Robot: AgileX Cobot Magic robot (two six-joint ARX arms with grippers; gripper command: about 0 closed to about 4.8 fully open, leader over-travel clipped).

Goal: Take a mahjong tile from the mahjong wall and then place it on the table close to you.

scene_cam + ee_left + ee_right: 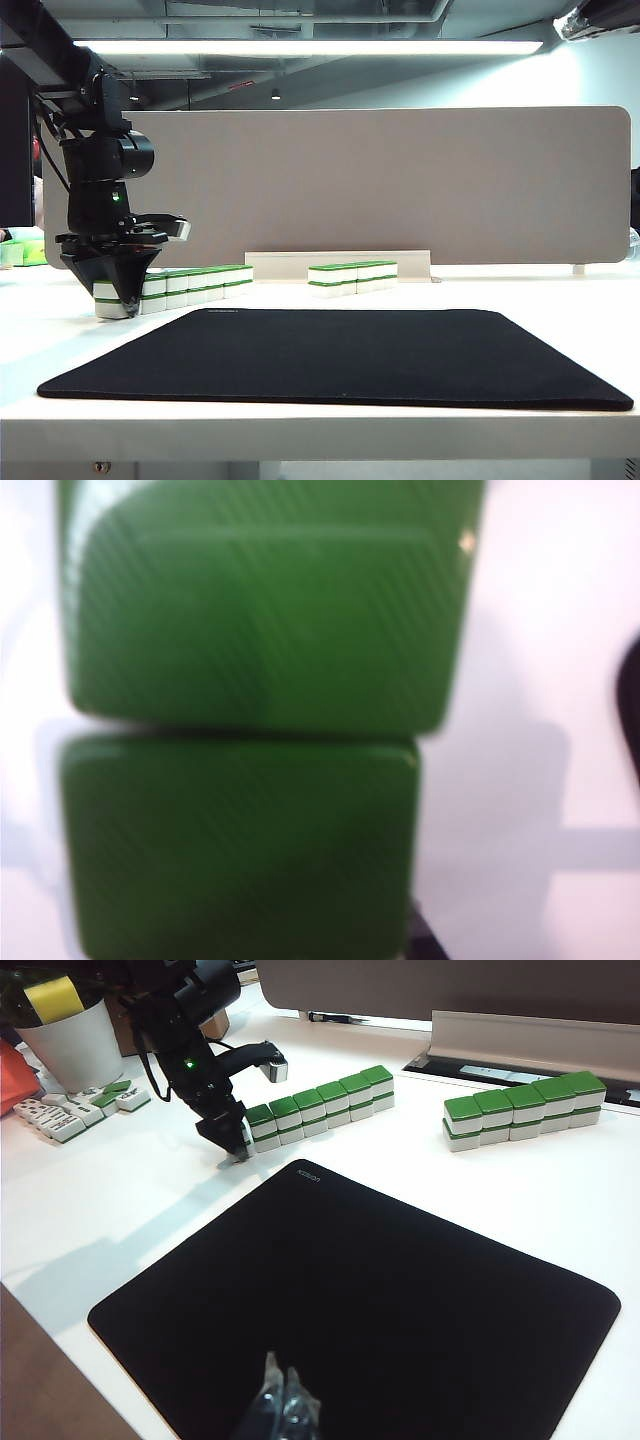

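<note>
The mahjong wall [200,281] is a row of white tiles with green tops, stacked two high, on the white table [300,420]; a second stretch [352,275] stands further right. My left gripper [118,296] points down over the wall's left end tile [262,1126]. In the left wrist view, two green tile tops [240,850] fill the picture, blurred and very close, and the fingers are hidden. My right gripper [280,1372] is shut with nothing in it, above the black mat [380,1300]; it shows at the top right corner of the exterior view.
A grey divider panel [400,180] stands behind the tiles. A white cup [75,1045] and several loose tiles [70,1115] lie beyond the left arm. A white rail [530,1035] runs behind the second stretch of tiles.
</note>
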